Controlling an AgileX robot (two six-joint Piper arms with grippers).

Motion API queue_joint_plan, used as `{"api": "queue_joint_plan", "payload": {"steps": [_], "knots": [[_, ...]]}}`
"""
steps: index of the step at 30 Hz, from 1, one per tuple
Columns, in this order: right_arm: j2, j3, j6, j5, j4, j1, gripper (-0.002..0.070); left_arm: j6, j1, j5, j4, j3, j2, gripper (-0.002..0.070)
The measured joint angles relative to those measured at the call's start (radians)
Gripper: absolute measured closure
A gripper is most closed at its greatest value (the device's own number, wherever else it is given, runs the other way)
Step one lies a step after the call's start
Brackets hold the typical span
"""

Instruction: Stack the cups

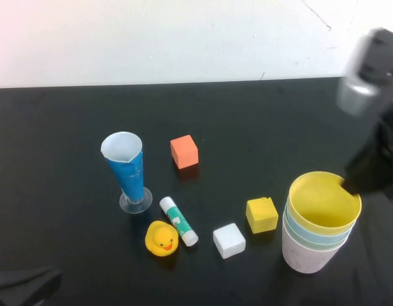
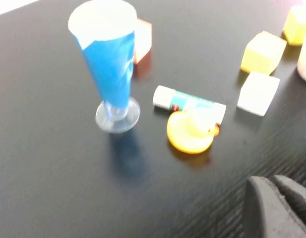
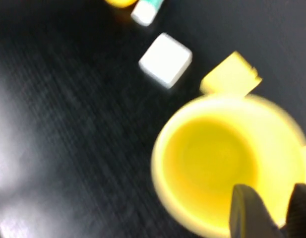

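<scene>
1. Yellow plastic is the top layer here: the yellow cup [image 1: 323, 199] sits nested in the light blue cup [image 1: 317, 234], with a sliver of pale green cup [image 1: 311, 242] under that and the pink-white cup [image 1: 306, 256] at the bottom. The whole stack stands upright at the near right of the black table [image 1: 69, 159], mouth up, long axis vertical.

2. The key relation: the right gripper [image 3: 269, 208] is just above the yellow cup's far-right rim. In the right wrist view one of its dark fingers [image 3: 247, 208] shows over the inside of the rim and the other outside it, but the jaws are already above the rim, closing on nothing as they move away. They look released rather than clamped, though the view is smeary.

3. The left gripper [image 2: 279, 208] is parked at the near left corner, clenched on nothing, well apart from the stack. The right arm is far nearer.

4. By my read all four are nested, so what's left is moving the fingers away from the stack.

5. Textures: the cups are smooth, matte, wide and tapered, thin-walled.

6. Clutter to the left of the stack: a yellow block [image 1: 262, 215], a white block [image 1: 228, 240], an orange block [image 1: 184, 152], a glue stick [image 1: 178, 220], a rubber duck [image 1: 162, 239], and a tall blue cone glass [image 1: 126, 169] on a clear base.
</scene>
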Motion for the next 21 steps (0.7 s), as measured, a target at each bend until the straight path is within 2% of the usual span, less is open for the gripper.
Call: {"api": "queue_joint_plan", "payload": {"steps": [3,8,12,21], "knots": [[-0.154,0.151,0.002,-0.091,0.004,0.000,0.0530,0.000,0.000,-0.090,0.041,0.048,0.000,0.0673],[-0.427,0.376,0.002,-0.369,0.033,0.000,0.0556,0.000,0.000,-0.181,0.173,0.112,0.000,0.0673],[-0.585,0.497,-0.004,-0.521,0.037,0.000,0.0560,0.000,0.000,-0.187,0.162,0.127,0.000,0.0673],[-0.721,0.615,-0.067,-0.564,0.037,0.000,0.0561,0.000,0.000,-0.185,0.148,0.127,0.000,0.0673]]}}
